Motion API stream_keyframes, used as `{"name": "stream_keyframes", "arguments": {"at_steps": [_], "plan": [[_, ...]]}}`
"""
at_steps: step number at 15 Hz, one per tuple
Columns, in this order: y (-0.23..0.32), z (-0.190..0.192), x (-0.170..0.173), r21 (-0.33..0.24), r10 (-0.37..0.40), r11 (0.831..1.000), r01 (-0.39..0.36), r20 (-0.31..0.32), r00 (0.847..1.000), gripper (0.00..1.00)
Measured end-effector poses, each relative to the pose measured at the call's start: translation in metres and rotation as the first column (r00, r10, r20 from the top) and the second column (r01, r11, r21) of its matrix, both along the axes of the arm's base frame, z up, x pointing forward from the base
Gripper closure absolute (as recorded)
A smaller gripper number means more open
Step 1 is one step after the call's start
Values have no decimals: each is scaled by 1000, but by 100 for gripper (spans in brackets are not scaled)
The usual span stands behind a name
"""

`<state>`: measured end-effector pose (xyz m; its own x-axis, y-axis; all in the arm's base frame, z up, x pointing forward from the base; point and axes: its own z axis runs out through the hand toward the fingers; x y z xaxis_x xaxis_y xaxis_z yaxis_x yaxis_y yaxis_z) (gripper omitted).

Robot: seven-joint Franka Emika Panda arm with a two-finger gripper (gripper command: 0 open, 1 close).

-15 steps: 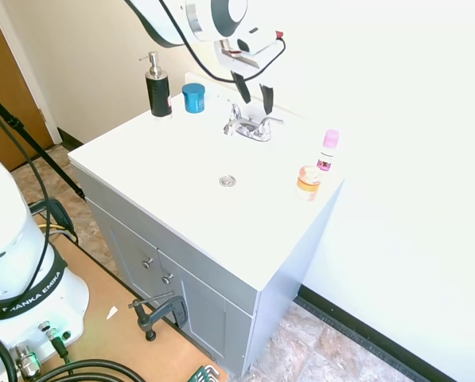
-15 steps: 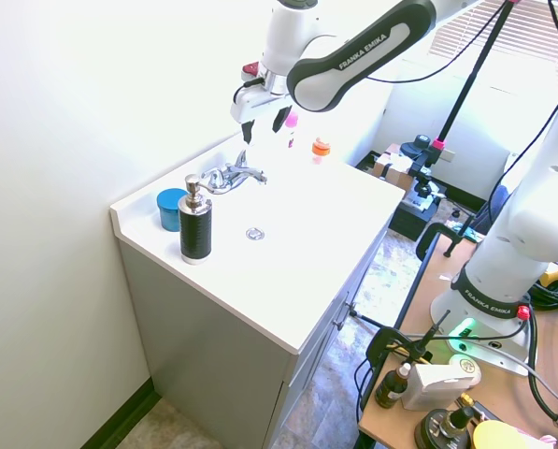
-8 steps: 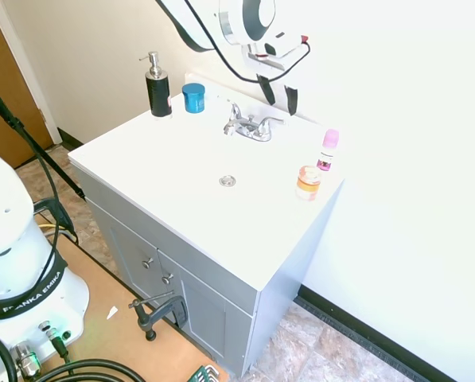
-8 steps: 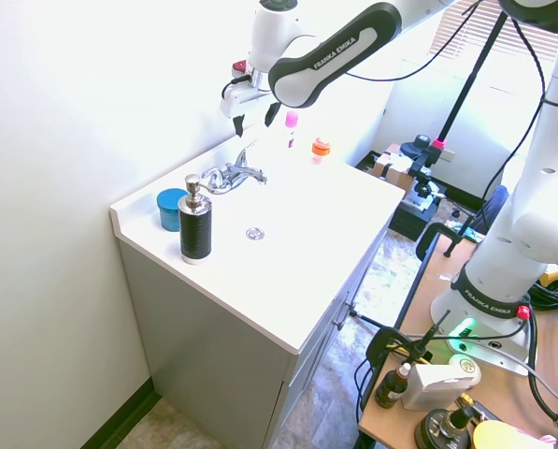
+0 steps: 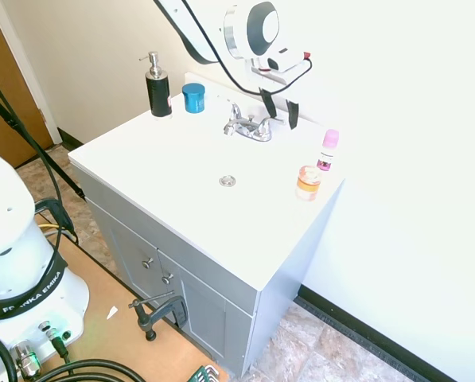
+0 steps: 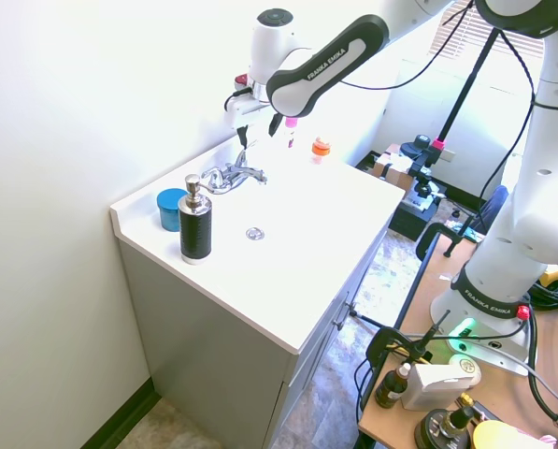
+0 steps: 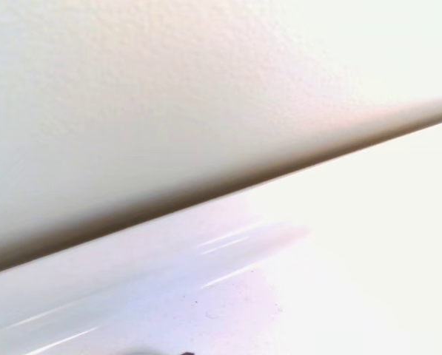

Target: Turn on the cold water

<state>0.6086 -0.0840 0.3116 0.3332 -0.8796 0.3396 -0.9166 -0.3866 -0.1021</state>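
Gripper [image 5: 278,110] now lower and further right than before, fingers still apart, hanging just behind faucet's right-hand lever [image 5: 273,122], close to wall.

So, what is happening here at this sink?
A white robot arm is reaching over a bathroom sink counter toward the chrome faucet. Its pincer is open and hangs just behind the faucet's right-hand lever, close to the back wall, touching nothing as far as the pictures show. No water is running. A black soap dispenser, a blue jar, a pink-capped bottle and a small orange jar stand on the counter.
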Motion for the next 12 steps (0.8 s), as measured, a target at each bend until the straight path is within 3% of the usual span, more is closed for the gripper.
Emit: {"name": "stream_keyframes", "arguments": {"at_steps": [6, 12], "plan": [[-2, 1, -8, 18, 6, 1000, -5, -47, 999, 0], [0, 0, -37, 66, 10, 998, -5, -86, 996, 0]]}}
